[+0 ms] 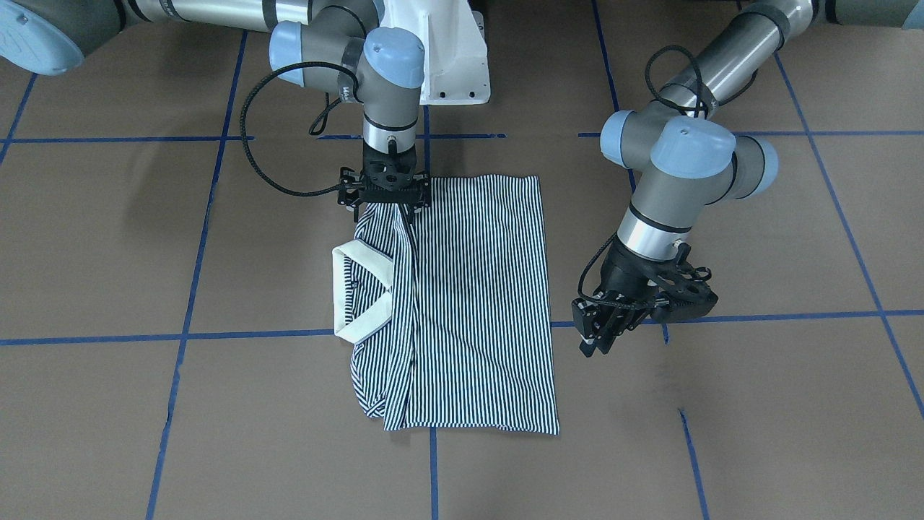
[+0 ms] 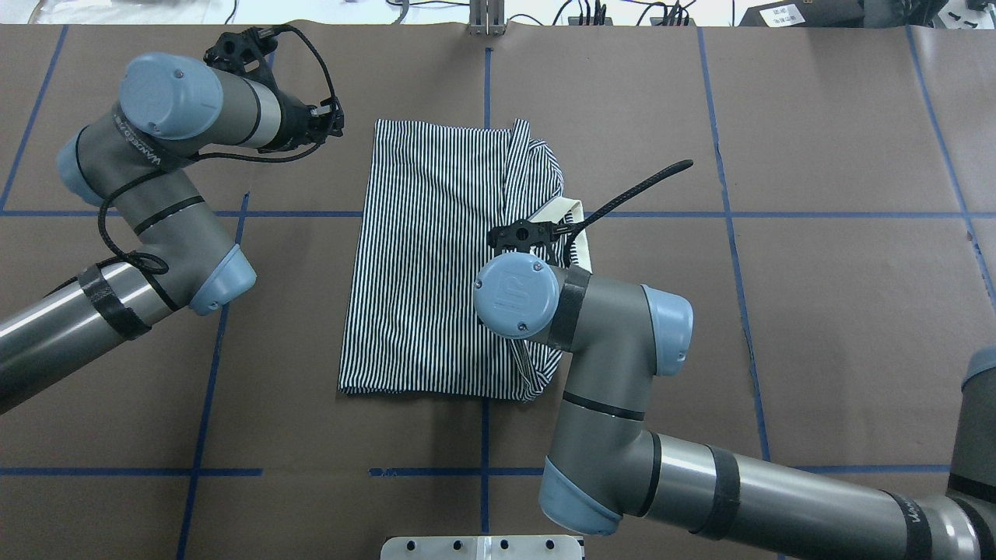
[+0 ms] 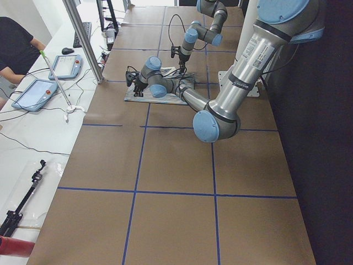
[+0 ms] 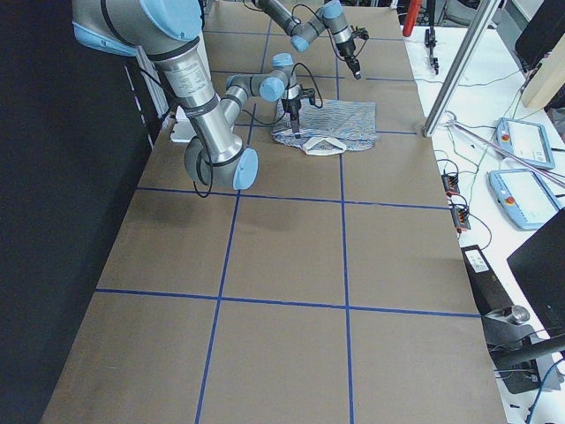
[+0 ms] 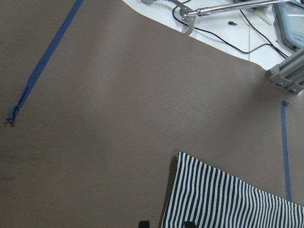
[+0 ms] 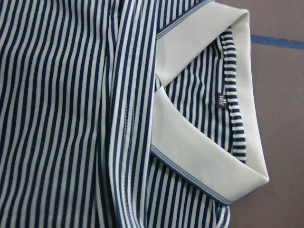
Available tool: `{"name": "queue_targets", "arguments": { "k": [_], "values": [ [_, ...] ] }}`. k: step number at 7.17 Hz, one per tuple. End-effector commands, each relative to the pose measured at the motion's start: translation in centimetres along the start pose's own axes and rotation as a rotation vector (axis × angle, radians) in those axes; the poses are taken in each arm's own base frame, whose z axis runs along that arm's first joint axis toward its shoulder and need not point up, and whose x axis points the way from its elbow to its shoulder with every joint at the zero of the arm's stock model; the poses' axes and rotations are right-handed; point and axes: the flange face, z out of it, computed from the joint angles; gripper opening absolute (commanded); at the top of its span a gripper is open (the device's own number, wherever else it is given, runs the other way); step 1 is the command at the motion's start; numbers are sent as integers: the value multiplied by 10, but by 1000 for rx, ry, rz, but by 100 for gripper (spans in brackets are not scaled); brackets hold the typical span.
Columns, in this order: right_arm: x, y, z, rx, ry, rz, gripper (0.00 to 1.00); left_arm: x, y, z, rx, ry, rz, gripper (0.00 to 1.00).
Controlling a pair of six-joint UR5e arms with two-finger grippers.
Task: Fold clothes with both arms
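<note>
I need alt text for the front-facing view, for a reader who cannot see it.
A striped shirt lies folded on a brown table. The right gripper points down over its edge nearest the robot; the left gripper hangs beside it, off the cloth.

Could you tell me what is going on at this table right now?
A striped polo shirt is being folded. It lies as a rectangle, cream collar sticking out at one side. The right gripper points down at the fold near the collar; it is open, not gripping. The left gripper hangs open, clear of the shirt.
</note>
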Motion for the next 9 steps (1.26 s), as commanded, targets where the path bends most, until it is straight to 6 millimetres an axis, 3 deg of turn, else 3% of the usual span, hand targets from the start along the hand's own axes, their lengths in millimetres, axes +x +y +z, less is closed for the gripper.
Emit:
{"name": "queue_targets", "arguments": {
  "k": [1,5,7,9],
  "values": [
    [-9,12,15,-34,19,-19,100,-6,2,1,-2,-6,-1,36],
    [-12,15,14,-51,10,-19,100,-5,2,0,-2,-1,0,37],
    [12,24,33,-124,23,-19,100,-6,2,0,-2,-3,0,37],
    [51,-7,33,-128,28,-26,100,-7,3,1,-4,-4,0,37]
  ]
}}
